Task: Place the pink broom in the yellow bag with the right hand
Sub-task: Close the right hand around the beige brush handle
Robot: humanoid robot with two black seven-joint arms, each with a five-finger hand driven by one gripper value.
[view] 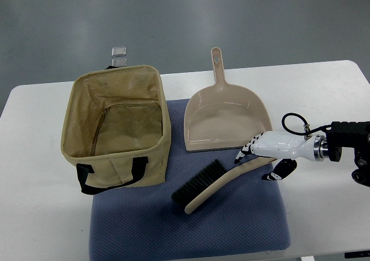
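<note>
Right hand (260, 151) open over broom (217, 183) handle

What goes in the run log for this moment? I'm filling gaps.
right robot hand: open, at broom handle | broom: on mat | bag: empty | left: unseen

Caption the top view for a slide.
Right hand reaches the pink broom handle beside dustpan and open yellow bag.

White right hand (267, 152), black-jointed fingers, black looped cable.
</note>
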